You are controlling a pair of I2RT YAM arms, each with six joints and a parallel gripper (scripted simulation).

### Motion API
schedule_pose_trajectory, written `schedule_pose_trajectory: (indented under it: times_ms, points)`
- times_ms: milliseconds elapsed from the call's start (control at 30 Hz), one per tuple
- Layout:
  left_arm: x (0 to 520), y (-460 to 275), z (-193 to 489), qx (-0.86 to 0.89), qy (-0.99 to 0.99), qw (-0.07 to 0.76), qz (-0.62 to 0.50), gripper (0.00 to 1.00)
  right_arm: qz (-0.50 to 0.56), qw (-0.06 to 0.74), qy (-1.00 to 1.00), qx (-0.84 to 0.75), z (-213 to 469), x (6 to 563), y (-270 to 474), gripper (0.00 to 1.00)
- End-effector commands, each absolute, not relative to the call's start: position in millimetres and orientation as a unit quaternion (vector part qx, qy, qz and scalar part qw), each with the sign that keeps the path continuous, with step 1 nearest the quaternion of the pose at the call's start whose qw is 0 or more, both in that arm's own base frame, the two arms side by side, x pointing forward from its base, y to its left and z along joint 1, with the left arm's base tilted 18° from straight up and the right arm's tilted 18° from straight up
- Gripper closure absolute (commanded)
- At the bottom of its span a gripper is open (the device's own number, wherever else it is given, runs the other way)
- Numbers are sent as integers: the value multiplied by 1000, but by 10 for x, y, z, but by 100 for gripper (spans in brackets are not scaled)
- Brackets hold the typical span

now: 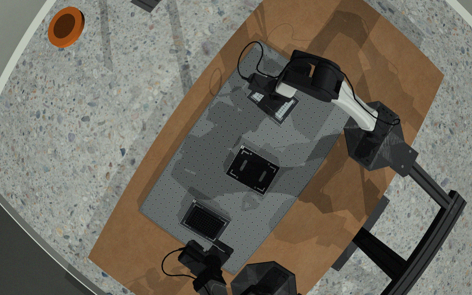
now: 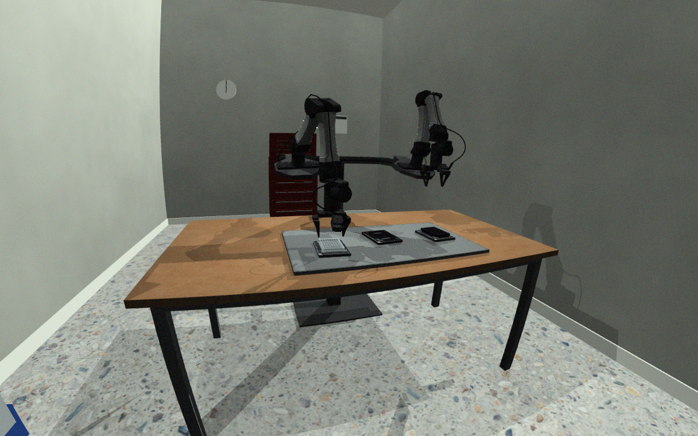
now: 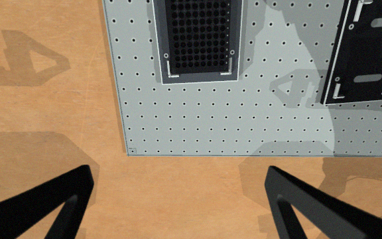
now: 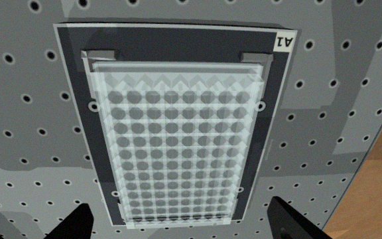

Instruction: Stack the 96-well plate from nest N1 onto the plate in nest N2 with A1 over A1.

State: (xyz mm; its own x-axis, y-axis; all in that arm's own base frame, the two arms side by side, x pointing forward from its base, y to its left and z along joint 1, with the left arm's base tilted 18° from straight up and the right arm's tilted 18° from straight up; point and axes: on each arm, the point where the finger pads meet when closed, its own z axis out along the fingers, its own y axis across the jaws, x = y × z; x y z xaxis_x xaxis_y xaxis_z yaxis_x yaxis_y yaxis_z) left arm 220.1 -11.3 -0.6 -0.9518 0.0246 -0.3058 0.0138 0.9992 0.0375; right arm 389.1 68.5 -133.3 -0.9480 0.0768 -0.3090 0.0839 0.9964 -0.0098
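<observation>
- Your clear plate (image 1: 284,109) (image 2: 332,244) (image 4: 179,143), in N1 (image 1: 280,123) (image 2: 335,254) (image 4: 178,41), runs lengthwise up the right-wrist view.
- Your N2 (image 1: 183,221) (image 2: 450,237) (image 3: 199,78) seats the black plate (image 1: 205,221) (image 2: 435,232) (image 3: 199,36).
- Your left gripper (image 1: 208,249) (image 2: 434,185) (image 3: 180,174) and right gripper (image 1: 270,96) (image 2: 331,235) (image 4: 183,208): released.

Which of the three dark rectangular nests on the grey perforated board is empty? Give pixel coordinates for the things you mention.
The middle black nest (image 1: 253,170) (image 2: 380,237) (image 3: 370,50), its slotted top bare; a clear rectangular well plate (image 1: 285,108) (image 2: 332,245) (image 4: 179,146) and a black well plate (image 1: 205,221) (image 2: 434,232) (image 3: 199,33) occupy the other two.

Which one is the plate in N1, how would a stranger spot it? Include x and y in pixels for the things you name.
On the wooden table (image 1: 120,242) (image 2: 216,276) lies a gray perforated board (image 1: 208,146) (image 2: 395,257) carrying three dark nests. The 96-well plate (image 1: 284,109) (image 2: 331,244) (image 4: 179,143) sits in an end nest; it alone is clear and pale, the other plate black.
</observation>
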Motion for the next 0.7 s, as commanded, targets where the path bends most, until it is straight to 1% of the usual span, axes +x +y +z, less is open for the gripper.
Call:
schedule_pose_trajectory:
  times_ms: [0, 667]
  points:
    - [2203, -107, 9, 8, 988, 156, 18, 0, -7, 157, 987, 38, -1429, 3939, 698, 0]
    - [2203, -107, 9, 8, 988, 156, 18, 0, -7, 156, 987, 40, -1723, 4019, 669, 0]
